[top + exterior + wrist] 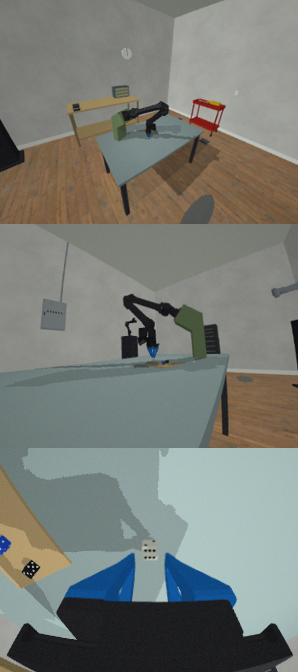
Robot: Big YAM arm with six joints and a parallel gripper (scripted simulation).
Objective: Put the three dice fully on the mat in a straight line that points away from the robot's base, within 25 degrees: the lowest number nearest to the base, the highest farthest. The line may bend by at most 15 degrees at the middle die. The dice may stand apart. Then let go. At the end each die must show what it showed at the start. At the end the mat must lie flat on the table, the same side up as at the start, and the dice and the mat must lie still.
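Wrist view: your gripper (149, 573) hangs part-open and empty above the desk (240, 498), the pale die (149, 550) lying off the mat (29, 547), just beyond its fingertips. Descend squarely, straddle the die, close gently without tipping it.

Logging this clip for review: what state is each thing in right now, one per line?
gripper: part open, holding nothing, above the table.
white die: on the table, off the mat, beyond the fingertips.
black die: on the mat.
blue die: on the mat.
mat: flat on the table.
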